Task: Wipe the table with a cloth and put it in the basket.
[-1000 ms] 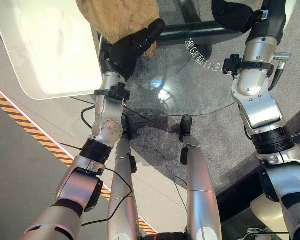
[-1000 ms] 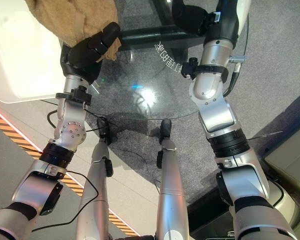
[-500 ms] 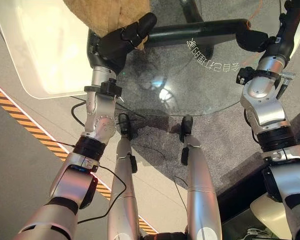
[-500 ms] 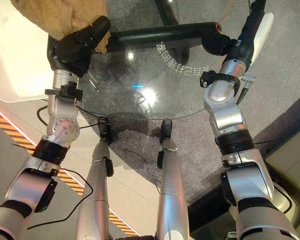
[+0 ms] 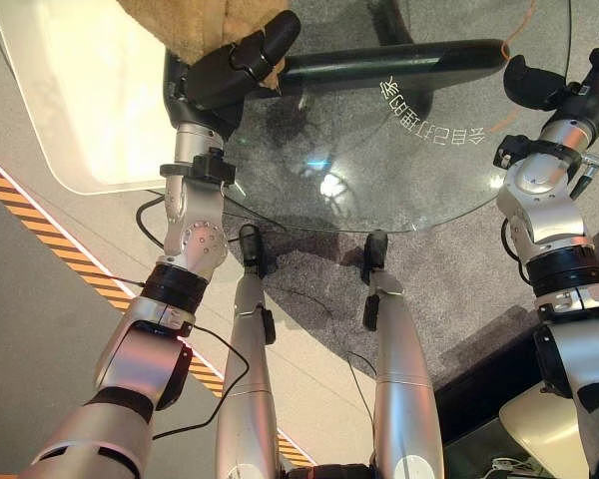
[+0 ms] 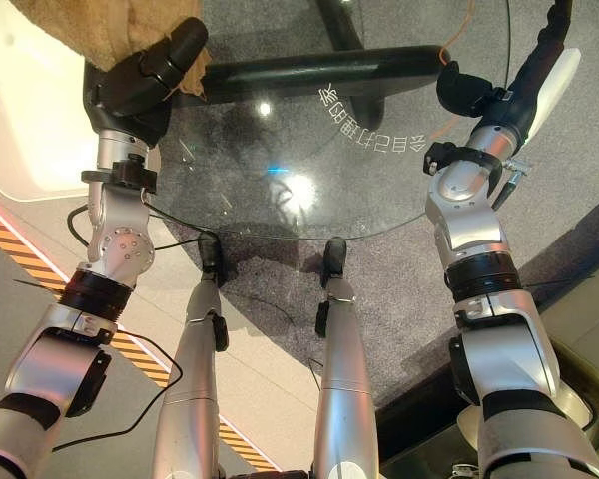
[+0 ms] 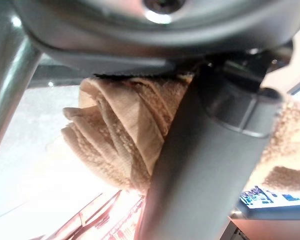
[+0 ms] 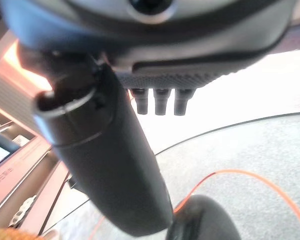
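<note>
A tan terry cloth (image 5: 195,25) is bunched at the far left edge of the round glass table (image 5: 379,175). My left hand (image 5: 220,80) is shut on it, thumb and fingers curled round its lower folds. In the left wrist view the folded cloth (image 7: 120,145) sits right behind the thumb. My right hand (image 5: 534,85) hovers over the table's far right rim, fingers curled, holding nothing. Its thumb (image 8: 110,165) sticks out in the right wrist view.
A large white rounded surface (image 5: 80,100) lies to the left, overlapping the glass edge under the cloth. The table's black base bar (image 5: 379,65) shows through the glass. Striped orange-black floor tape (image 5: 40,215) runs at lower left. A thin orange cord (image 8: 250,182) lies on the grey carpet.
My right arm has moved lower and a little outward over the far right part of the table. My left hand has moved slightly left and farther away with the cloth.
</note>
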